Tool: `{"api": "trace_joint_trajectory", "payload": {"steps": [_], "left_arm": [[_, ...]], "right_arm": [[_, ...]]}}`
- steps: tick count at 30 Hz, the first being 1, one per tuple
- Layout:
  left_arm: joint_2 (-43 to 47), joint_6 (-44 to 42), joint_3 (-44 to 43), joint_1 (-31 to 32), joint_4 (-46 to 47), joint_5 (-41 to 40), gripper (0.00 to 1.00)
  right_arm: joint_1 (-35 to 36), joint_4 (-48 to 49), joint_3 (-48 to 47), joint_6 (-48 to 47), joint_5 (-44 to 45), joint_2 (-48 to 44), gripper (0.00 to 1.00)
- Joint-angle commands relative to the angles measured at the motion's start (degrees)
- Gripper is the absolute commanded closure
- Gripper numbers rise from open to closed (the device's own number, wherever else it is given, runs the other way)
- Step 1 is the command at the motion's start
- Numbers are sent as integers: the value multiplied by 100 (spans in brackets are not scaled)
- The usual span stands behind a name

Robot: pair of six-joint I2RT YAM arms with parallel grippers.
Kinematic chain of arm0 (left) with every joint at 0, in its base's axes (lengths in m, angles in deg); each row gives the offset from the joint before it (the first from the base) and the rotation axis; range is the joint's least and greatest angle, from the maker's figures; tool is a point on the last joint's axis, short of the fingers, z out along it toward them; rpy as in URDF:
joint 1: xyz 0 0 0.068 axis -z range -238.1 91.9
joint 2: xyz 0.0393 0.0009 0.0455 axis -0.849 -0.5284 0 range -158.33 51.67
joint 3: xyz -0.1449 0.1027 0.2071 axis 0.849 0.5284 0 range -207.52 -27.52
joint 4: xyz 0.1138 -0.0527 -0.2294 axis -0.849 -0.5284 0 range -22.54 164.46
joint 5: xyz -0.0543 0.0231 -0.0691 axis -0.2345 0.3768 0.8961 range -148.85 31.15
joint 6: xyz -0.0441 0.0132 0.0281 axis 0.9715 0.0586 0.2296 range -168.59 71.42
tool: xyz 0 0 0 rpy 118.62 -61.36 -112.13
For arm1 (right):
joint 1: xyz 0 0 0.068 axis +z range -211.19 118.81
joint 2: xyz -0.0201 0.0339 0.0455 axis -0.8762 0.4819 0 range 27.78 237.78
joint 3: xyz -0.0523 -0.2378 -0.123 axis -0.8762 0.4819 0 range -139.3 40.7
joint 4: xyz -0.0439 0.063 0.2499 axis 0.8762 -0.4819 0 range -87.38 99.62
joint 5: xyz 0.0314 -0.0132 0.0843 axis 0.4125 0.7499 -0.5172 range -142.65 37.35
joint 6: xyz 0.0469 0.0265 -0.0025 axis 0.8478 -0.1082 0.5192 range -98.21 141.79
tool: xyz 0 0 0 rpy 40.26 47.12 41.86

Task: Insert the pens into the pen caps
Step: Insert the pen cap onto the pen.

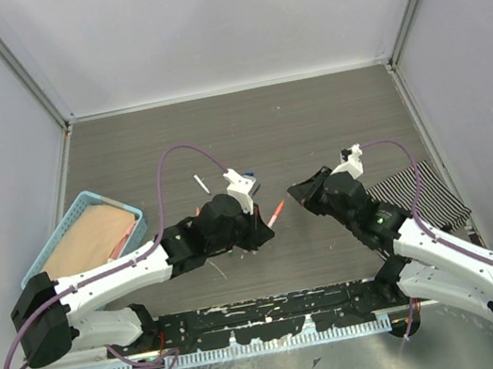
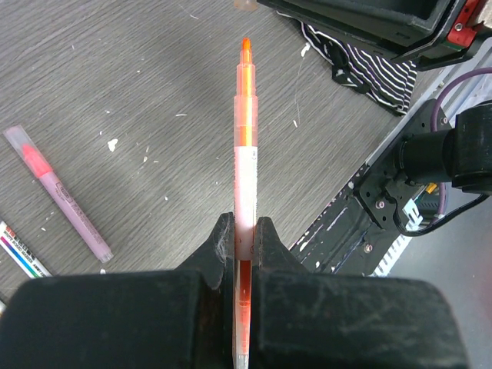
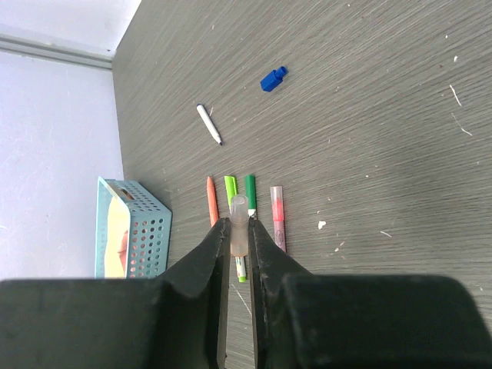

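Left gripper [image 2: 244, 234] pinches the orange pen [image 2: 244, 131], tip forward.
I see the right gripper [image 3: 238, 238] clamped on a pale cap [image 3: 239, 209], facing it.

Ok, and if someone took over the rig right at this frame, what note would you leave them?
The left hand is shut on an uncapped orange-tipped pen; the right hand is shut on a translucent cap. The two are apart, not yet joined. Lying on the table: orange pen, lime pen, green pen, pink pen, white pen, blue cap. Left: join the held pair, then see to the loose pens.
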Motion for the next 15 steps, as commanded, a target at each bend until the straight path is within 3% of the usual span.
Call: {"api": "trace_joint_trajectory", "payload": {"steps": [1,15], "left_arm": [[-11,-91,-47,30,171,42,100],[-17,-56,-39,30,162,-30,100]], "right_arm": [[5,316,-287,-96,15,-10,99],[-1,357,-365,-190,-262,38,99]]}}
